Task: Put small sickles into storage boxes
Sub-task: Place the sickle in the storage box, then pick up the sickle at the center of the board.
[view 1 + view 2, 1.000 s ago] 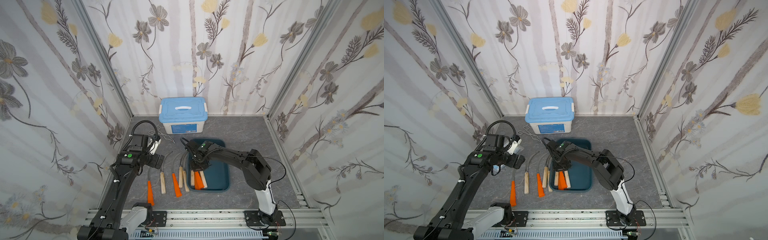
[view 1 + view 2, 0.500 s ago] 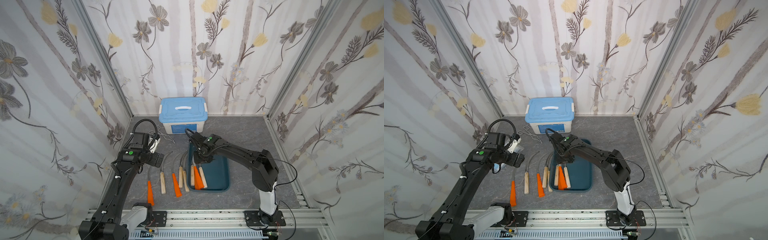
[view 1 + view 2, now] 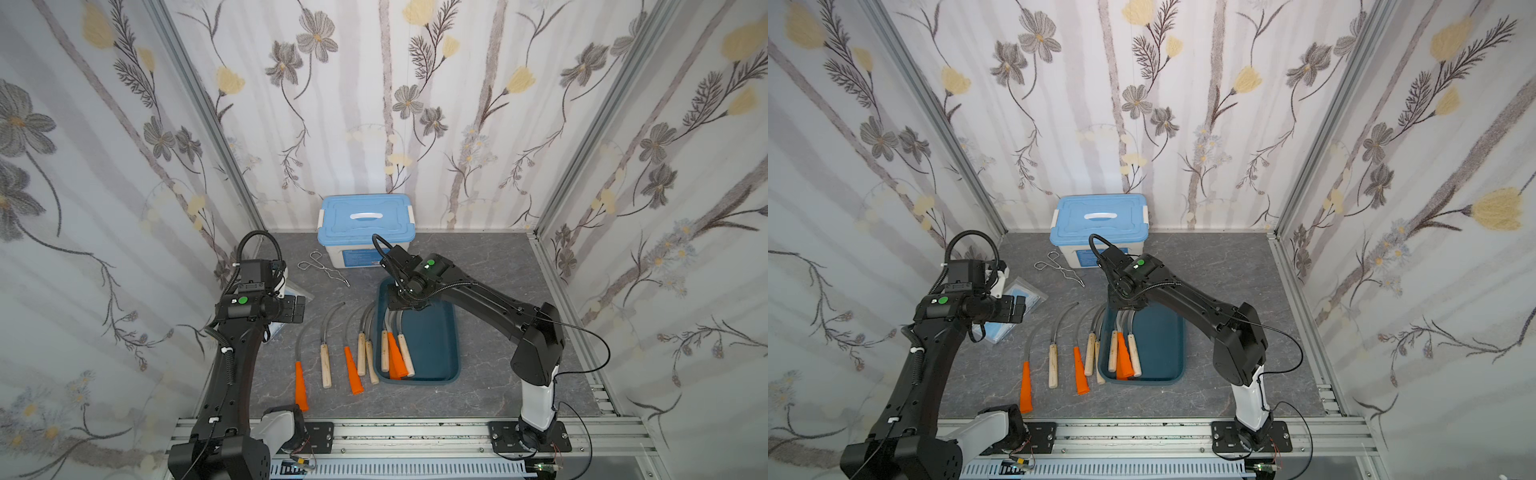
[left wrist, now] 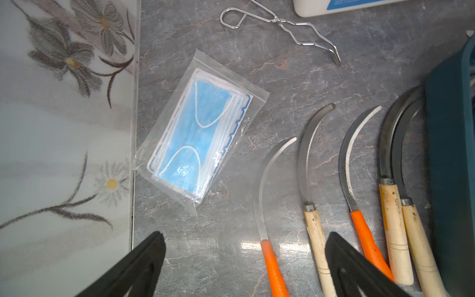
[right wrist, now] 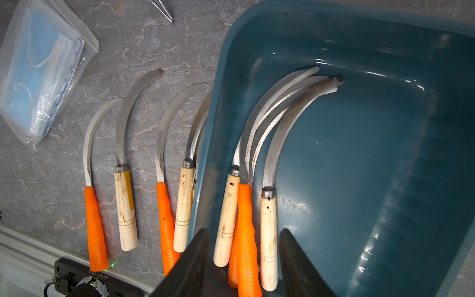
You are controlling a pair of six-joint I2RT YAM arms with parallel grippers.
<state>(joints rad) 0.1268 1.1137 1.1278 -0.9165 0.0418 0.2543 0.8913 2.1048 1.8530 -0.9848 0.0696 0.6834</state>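
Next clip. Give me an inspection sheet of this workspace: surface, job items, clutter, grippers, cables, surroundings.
Surface: grey marbled tabletop, no spills seen.
Job's things: four sickles lie in the teal tray; five more sickles lie on the tabletop beside it.
Clutter: wire tongs, bagged face masks, lidded white box.
Grippers: left gripper open, empty, above the tabletop; right gripper open, empty, over the tray.
Cables: black loops at both wrists, carried on the arms.
Surroundings: floral walls on three sides, aluminium rail in front.

Nine sickles (image 3: pixel 325 365) — one tray (image 3: pixel 436 332), one box (image 3: pixel 365 220), one tongs (image 4: pixel 279 20), one bag (image 4: pixel 200 138).
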